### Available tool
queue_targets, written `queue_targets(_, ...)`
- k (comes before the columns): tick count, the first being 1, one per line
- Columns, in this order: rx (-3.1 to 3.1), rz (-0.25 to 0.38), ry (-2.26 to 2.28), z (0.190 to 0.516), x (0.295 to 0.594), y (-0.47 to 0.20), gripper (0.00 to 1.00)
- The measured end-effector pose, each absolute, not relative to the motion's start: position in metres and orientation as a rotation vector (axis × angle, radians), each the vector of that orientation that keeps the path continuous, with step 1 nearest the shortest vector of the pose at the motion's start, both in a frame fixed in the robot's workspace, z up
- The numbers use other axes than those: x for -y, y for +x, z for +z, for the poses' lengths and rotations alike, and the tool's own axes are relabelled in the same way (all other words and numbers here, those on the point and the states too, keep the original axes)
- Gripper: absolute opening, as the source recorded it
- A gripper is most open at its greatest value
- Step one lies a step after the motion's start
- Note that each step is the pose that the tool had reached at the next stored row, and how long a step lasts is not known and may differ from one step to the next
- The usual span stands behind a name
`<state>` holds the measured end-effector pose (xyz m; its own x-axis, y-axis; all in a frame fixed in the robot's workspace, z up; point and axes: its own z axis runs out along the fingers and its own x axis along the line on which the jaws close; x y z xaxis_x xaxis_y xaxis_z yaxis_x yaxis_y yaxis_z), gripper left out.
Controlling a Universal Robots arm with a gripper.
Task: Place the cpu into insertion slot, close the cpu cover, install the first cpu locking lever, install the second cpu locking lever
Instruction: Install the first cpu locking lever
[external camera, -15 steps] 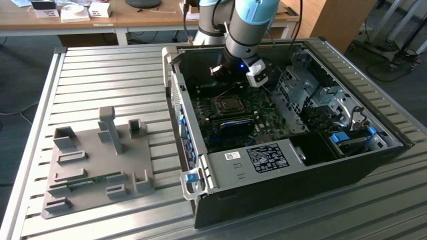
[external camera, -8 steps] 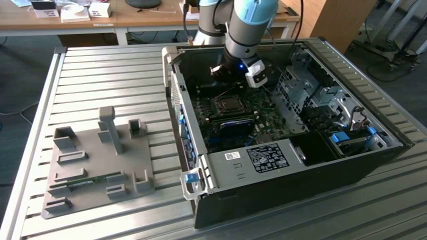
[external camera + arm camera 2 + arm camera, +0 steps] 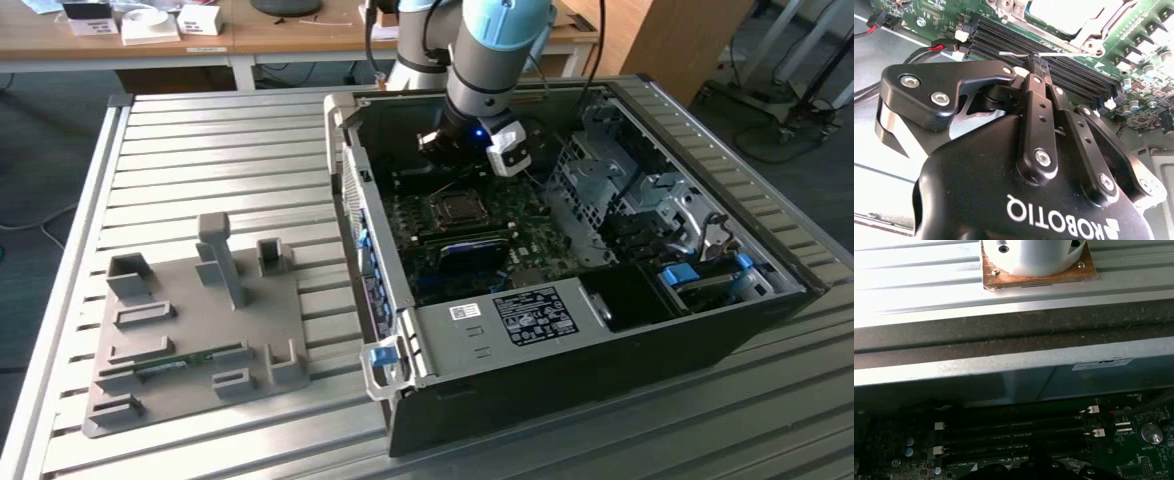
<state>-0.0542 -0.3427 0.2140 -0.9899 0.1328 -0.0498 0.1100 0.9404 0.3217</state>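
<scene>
In the exterior view my gripper (image 3: 470, 152) reaches down into the open computer case (image 3: 400, 330), just behind the cpu socket (image 3: 458, 208) on the green motherboard (image 3: 501, 235). In the second wrist view the black fingers (image 3: 1035, 85) are shut together. Their tips meet a thin silver cpu locking lever (image 3: 1014, 53) that runs across the black memory slots (image 3: 1079, 75). I cannot tell whether the lever is clamped or only touched. Beyond it the cpu (image 3: 1064, 10) lies in its slot with the cpu cover (image 3: 1094, 36) framing it.
Empty memory slots (image 3: 1014, 432) show in the first wrist view below the case wall (image 3: 1004, 370). A metal drive cage (image 3: 627, 190) fills the case on the exterior view's right. A grey parts fixture (image 3: 200, 330) holding a memory stick (image 3: 174, 365) sits on the slatted table (image 3: 214, 160).
</scene>
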Motion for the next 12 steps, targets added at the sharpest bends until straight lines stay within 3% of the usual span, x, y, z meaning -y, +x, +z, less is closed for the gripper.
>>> queue_targets(12, -3.008, 0.489, 0.279, 0.2129, 0.3426, -0.0552, 0.11)
